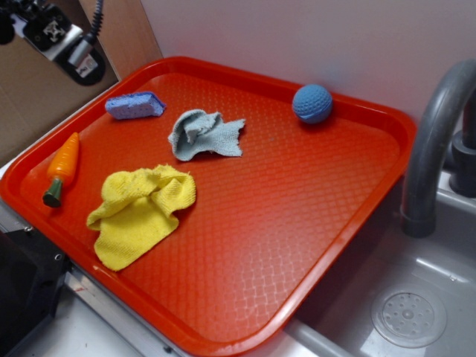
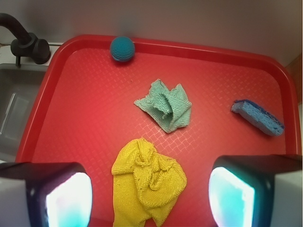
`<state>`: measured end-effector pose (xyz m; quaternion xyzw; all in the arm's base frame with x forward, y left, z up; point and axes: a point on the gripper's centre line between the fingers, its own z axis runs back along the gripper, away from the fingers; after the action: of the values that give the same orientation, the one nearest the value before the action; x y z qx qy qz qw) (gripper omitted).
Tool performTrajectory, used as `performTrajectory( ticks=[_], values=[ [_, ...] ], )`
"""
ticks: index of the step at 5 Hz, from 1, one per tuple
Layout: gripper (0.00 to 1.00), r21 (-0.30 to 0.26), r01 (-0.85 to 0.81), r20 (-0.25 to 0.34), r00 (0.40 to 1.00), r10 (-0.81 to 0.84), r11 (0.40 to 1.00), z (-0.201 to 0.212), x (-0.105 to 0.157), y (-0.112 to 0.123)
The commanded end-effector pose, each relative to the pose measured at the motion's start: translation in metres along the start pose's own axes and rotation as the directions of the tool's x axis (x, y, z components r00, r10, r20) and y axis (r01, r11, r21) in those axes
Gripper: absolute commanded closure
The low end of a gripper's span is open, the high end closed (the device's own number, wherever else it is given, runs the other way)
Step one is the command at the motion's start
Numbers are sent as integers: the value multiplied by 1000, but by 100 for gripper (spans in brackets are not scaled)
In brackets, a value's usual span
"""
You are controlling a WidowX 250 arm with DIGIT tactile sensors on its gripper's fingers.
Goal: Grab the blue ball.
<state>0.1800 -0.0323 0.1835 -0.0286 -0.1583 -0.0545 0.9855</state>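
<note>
Your jaws stand apart, empty. The blue ball [image 2: 122, 48], top left by the tray [image 2: 199, 49] rim, looks soft, light, grippy; pinch across its middle.

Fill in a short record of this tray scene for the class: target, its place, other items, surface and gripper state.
target: blue ball
place: far corner of the red tray, beside the rim, nearest the faucet
other items: grey-blue rag, yellow cloth, blue sponge, toy carrot
contact: the ball touches none of these items
gripper: open, empty, over the yellow cloth, far from the ball
</note>
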Motion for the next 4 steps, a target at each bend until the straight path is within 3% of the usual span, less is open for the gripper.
performTrajectory(
  ticks=[1,2,3,4],
  values=[
    [0,208,25,-59,998,-13,978,-113,55,-43],
    [0,158,93,-42,995,-87,983,-153,78,-58],
    [0,135,84,-16,996,-82,987,-168,83,-51],
    [0,10,87,-12,996,-87,996,-168,102,-39]
  ],
)
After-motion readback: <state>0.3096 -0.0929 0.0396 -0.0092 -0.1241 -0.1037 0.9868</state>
